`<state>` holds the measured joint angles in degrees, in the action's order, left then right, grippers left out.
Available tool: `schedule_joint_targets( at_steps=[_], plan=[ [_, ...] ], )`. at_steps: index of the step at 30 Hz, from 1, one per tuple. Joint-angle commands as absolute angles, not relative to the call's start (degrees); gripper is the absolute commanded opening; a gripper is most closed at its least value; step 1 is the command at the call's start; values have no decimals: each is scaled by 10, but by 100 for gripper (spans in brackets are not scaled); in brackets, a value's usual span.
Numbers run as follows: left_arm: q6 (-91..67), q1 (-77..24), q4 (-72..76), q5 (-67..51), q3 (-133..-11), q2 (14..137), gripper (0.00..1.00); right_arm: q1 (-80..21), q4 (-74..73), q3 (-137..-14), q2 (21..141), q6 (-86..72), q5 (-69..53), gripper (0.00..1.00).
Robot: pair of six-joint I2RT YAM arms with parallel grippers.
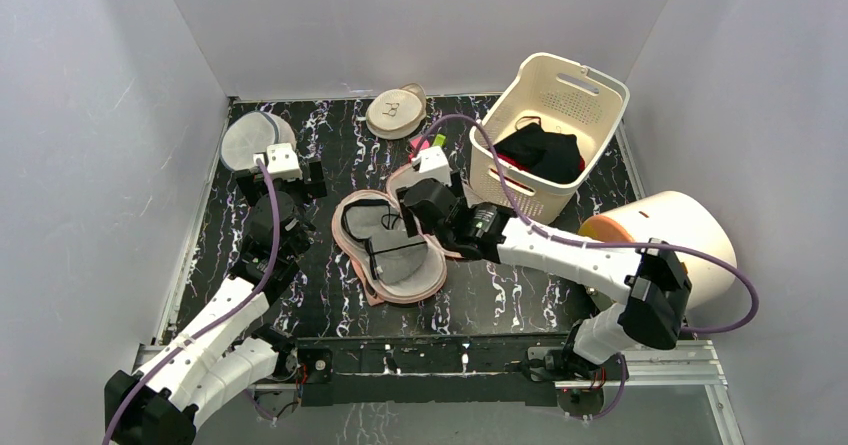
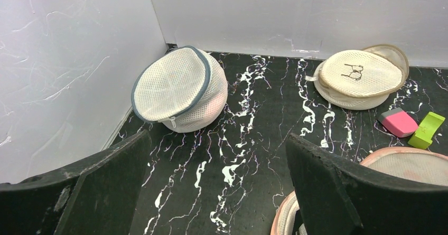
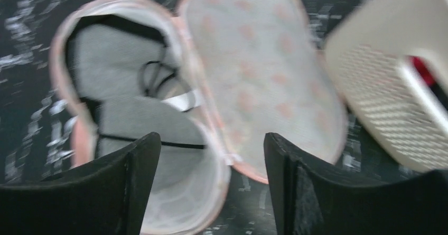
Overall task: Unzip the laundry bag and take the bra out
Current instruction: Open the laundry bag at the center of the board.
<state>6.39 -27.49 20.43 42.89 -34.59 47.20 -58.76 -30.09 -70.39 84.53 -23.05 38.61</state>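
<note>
Facing 2 round pouches (image 2: pixel 179 90) (image 2: pixel 362 74), wide empty left fingers (image 2: pixel 219 158); right fingers (image 3: pixel 211 158) part-open, empty, over bra (image 3: pixel 127 111).

No words, numbers or brand names could be read anywhere. The only sign was a small dark line-drawn emblem (image 2: pixel 353 72) on top of the round beige mesh pouch (image 2: pixel 370 84), too small to make out.

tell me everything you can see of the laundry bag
The laundry bag is a two-lobed beige-pink mesh pouch with faint reddish prints and pink trim. It lies unzipped on the black marbled table, spread open like a clamshell, its printed flap toward the basket. The bra, grey with black straps, lies in the other half. The right gripper hangs over it, jaws apart, gripping nothing.
</note>
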Motion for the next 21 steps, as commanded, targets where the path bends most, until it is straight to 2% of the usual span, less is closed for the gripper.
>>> schedule_joint_targets(
  at_steps=[1, 4, 10, 15, 18, 21],
  plan=[
    [58, -271, 210, 428, -354, 469, 98, -601, -162, -673, 858, -269, 179, 76],
    [58, -271, 208, 429, -354, 469, 98, -642, -136, -690, 902, -284, 195, 83],
    [58, -271, 208, 431, -355, 466, 98, -732, -316, -869, 1092, -319, 426, 89],
    [65, -271, 214, 439, -352, 456, 98, -770, -467, -1013, 1214, -379, 573, 84],
    [67, -271, 218, 442, -350, 448, 98, -775, -472, -1029, 1238, -381, 590, 75],
    [68, -271, 218, 442, -349, 448, 98, -775, -464, -1030, 1255, -374, 602, 73]
  ],
)
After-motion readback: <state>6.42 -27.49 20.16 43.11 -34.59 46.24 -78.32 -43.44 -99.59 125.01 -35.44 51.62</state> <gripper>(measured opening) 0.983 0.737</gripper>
